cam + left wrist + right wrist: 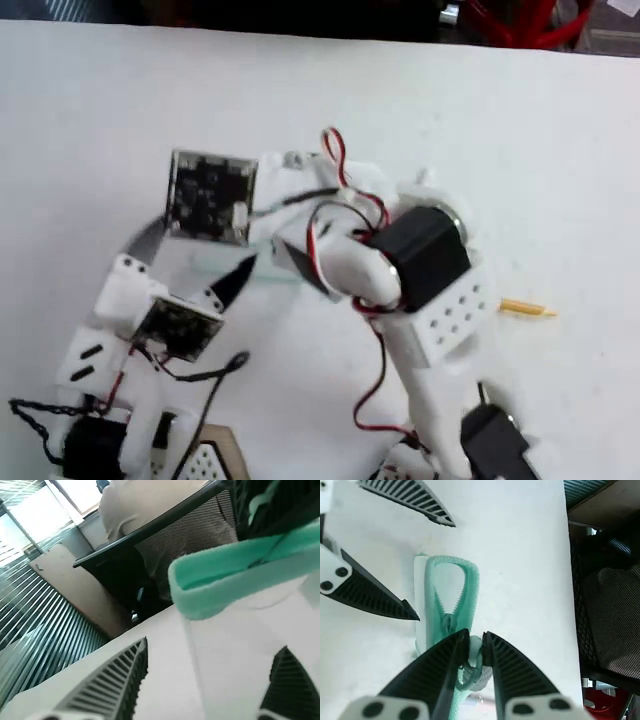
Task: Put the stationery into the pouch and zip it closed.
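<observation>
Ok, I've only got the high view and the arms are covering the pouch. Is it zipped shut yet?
Observer: No. The zip gapes open in a loop at one end.
Operator: What's holding it?
Observer: The right gripper looks pinched on the pull, just past where the teeth meet.
Operator: And the other arm?
Observer: The left gripper is open, with its fingers near the open end of the pouch.
</observation>
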Controlling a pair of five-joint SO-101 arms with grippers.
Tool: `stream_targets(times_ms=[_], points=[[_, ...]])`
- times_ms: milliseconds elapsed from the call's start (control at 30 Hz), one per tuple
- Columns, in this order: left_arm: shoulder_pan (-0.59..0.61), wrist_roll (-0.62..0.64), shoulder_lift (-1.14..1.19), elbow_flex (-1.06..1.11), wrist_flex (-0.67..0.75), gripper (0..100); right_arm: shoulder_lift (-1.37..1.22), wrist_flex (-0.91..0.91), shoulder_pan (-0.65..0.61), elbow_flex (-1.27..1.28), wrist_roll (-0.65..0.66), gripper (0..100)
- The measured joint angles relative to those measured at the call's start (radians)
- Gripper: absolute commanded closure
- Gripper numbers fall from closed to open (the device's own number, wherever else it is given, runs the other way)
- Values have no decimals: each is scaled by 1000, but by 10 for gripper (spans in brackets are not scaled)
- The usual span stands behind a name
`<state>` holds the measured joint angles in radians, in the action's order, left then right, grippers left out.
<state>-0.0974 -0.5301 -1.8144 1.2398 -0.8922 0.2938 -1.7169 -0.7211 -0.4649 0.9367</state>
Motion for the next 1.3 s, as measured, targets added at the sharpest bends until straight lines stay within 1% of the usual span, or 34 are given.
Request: stream_targets(times_ms=[167,267,367,500,600,667,767,833,900,967,1067,1133,1200,1300], points=[[-77,0,0,0,0,630,87,2,-9,101,35,981],[-112,0,0,0,-41,631,104,2,-12,123,43,981],[-161,-2,-2,-8,-149,631,106,9,-11,126,43,981],[-218,0,-2,-89,-311,631,106,51,21,127,34,981],[-252,0,0,-149,-370,635,104,92,44,130,-12,981],[-275,0,0,-169,-376,673,103,126,61,132,-46,981],[-316,2,0,-170,-376,766,103,169,60,137,-110,981],[-342,26,0,-160,-350,820,103,198,58,138,-169,981],[-351,64,0,-118,-285,854,95,218,60,138,-222,981],[-353,103,0,-57,-193,856,74,222,61,138,-258,981],[-351,143,-2,40,-51,854,46,230,64,137,-276,981],[-351,160,-2,84,15,854,40,233,66,137,-281,981],[-351,169,-2,114,46,854,40,236,66,137,-279,981],[-351,180,-3,121,58,854,37,236,68,137,-313,981]])
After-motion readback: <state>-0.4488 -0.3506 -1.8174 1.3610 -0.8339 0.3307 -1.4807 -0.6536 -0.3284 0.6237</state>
